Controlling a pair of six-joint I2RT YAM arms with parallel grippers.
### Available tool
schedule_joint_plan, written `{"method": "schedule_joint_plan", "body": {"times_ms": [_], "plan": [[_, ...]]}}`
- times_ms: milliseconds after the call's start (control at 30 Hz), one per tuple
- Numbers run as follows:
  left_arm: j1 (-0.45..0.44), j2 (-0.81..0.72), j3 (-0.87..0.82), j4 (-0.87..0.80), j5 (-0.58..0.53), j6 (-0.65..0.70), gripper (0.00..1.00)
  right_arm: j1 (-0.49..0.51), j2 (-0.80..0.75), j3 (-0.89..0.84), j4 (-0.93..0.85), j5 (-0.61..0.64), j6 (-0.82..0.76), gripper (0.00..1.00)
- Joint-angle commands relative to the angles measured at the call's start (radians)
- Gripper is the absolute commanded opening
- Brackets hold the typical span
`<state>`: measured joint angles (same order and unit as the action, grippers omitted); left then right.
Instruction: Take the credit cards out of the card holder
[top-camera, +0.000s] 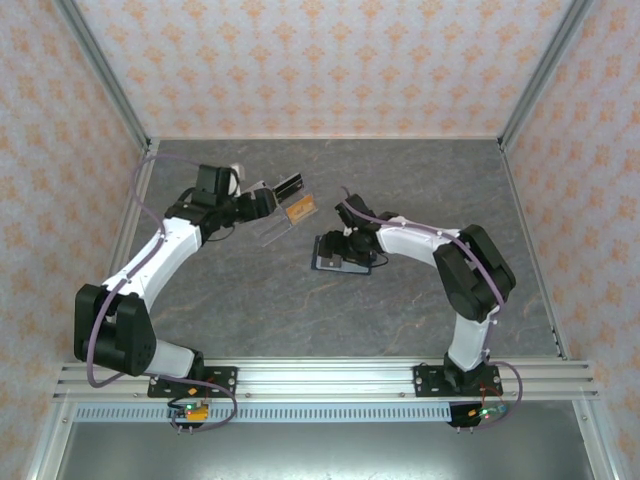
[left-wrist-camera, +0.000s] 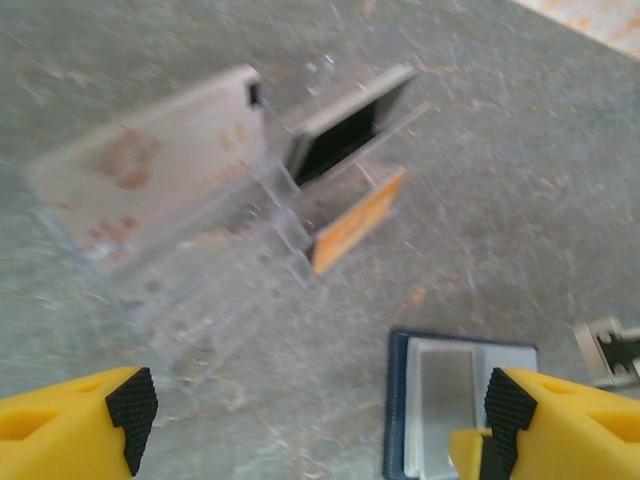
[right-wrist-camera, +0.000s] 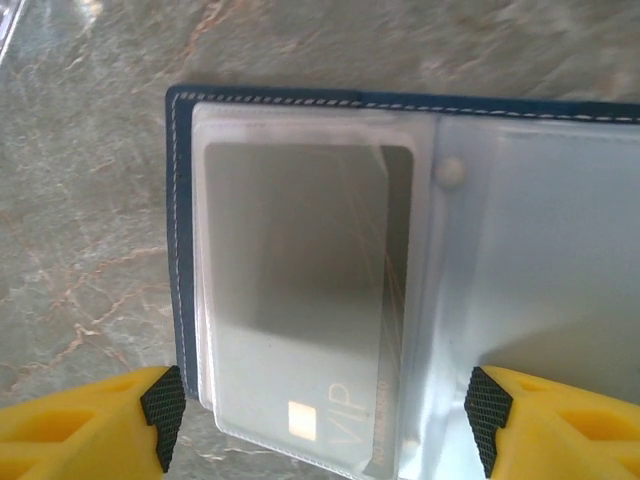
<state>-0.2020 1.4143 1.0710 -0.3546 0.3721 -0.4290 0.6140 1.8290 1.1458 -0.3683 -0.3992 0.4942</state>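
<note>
The card holder (right-wrist-camera: 178, 250) lies open on the grey table, navy with clear inner sleeves; it is also visible from above (top-camera: 333, 264) and from the left wrist (left-wrist-camera: 398, 410). A grey credit card (right-wrist-camera: 300, 260) marked VIP sits inside its left sleeve. My right gripper (right-wrist-camera: 325, 410) (top-camera: 343, 246) hovers open just above the holder, with one finger at each side of that sleeve. My left gripper (left-wrist-camera: 320, 420) (top-camera: 284, 197) is open and empty by a clear acrylic stand (left-wrist-camera: 210, 290). In the stand are an orange credit card (left-wrist-camera: 358, 222) (top-camera: 300, 209), a dark card (left-wrist-camera: 345, 130) and a pale card (left-wrist-camera: 150, 165).
The acrylic stand (top-camera: 272, 232) sits left of centre, about a hand's width from the holder. Patterned walls with metal posts (top-camera: 530, 85) enclose the table on three sides. A slotted rail (top-camera: 320, 378) runs along the near edge.
</note>
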Motion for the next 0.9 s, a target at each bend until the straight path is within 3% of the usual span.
{"method": "schedule_joint_plan", "body": {"times_ms": [0,200,467,700,867], "plan": [[-0.046,0.024,-0.016,0.068,0.003,-0.083,0.89,-0.027,-0.069,-0.027,-0.057,0.012,-0.076,0.76],[-0.101,0.073,-0.02,0.057,-0.037,-0.224,0.89,-0.035,-0.149,-0.037,-0.013,0.021,-0.047,0.76],[-0.2,0.087,-0.066,0.086,-0.132,-0.346,0.91,-0.037,-0.083,0.016,-0.124,0.086,-0.124,0.58],[-0.253,0.133,-0.092,0.158,-0.098,-0.429,0.91,-0.037,-0.034,0.009,-0.104,0.082,-0.131,0.48],[-0.28,0.19,-0.085,0.201,-0.031,-0.457,0.84,-0.037,-0.004,0.005,-0.116,0.113,-0.122,0.44]]}}
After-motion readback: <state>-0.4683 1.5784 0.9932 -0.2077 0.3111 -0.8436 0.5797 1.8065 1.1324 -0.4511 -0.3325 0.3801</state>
